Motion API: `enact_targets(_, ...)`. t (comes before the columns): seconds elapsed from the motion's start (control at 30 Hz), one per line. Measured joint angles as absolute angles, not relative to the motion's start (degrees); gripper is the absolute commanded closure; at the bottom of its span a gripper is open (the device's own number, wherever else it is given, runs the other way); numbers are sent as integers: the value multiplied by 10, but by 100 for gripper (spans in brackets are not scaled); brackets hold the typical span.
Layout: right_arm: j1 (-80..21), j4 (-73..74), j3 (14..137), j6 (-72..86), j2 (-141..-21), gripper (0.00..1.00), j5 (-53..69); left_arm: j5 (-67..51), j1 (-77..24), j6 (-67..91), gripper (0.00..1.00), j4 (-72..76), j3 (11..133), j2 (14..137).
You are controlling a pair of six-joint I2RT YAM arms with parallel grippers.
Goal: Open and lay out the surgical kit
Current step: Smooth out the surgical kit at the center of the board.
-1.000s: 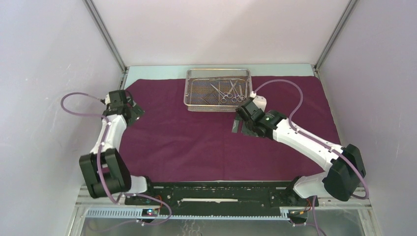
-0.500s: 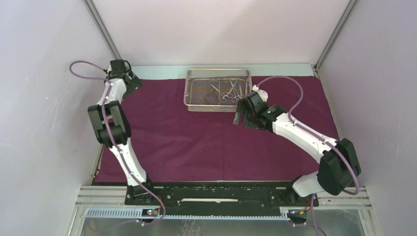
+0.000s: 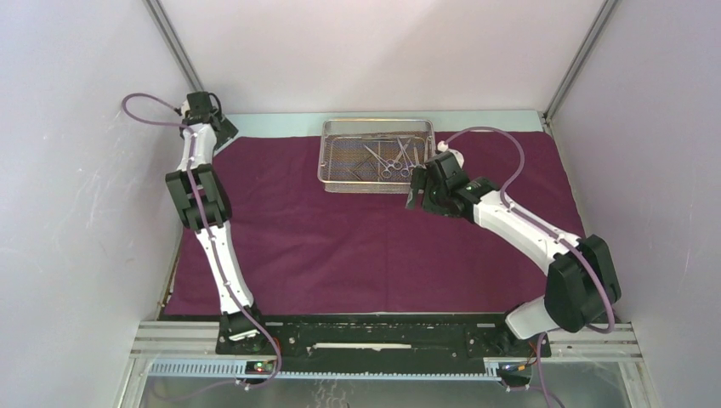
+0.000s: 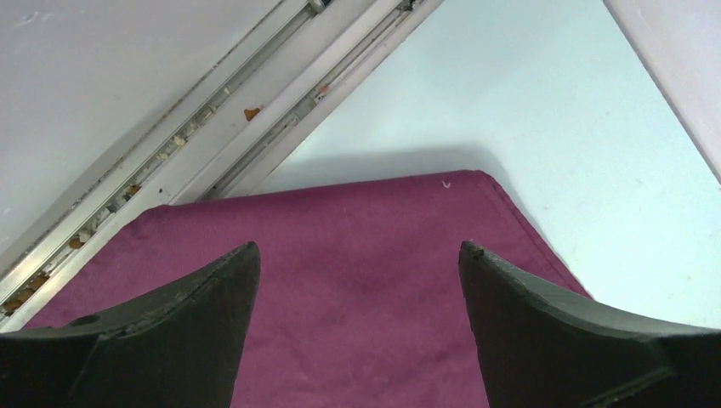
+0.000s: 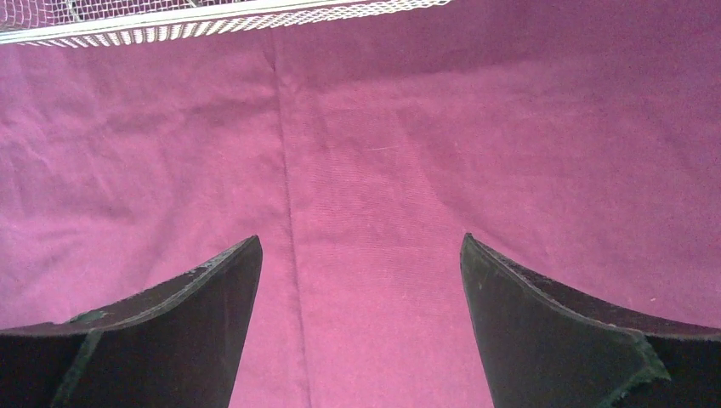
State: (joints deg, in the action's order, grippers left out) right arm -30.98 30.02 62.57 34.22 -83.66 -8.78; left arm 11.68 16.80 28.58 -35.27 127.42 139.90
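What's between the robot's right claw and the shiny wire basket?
Only bare purple cloth lies between the right gripper and the tray, as the right wrist view shows.

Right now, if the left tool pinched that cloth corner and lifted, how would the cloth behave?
Probably floppy: the maroon cloth lies flat with a fold crease, so it would drape. Likely light, yet the mesh tray resting on it could drag along.
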Motion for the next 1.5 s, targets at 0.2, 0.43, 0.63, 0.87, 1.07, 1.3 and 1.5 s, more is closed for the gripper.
enact_targets(0.2, -303, 289, 626, 332, -849, 6, -70, 121, 173, 306, 10, -363, 1305, 1435)
enact_targets(0.43, -293, 277, 626, 331, -858, 8, -43, 118, 175, 353, 26, -385, 1329, 1463)
enact_targets(0.63, -281, 274, 626, 331, -870, 9, -19, 109, 176, 390, 45, -389, 1329, 1468)
enact_targets(0.87, -277, 273, 626, 331, -872, 9, 8, 85, 175, 400, 84, -389, 1329, 1468)
enact_targets(1.07, -275, 272, 626, 331, -872, 10, 20, 67, 175, 389, 99, -374, 1305, 1464)
enact_targets(1.3, -275, 271, 626, 331, -872, 10, 28, 101, 177, 322, 51, -380, 1268, 1434)
enact_targets(1.5, -274, 269, 626, 330, -872, 10, 34, 124, 195, 289, 23, -385, 1251, 1412)
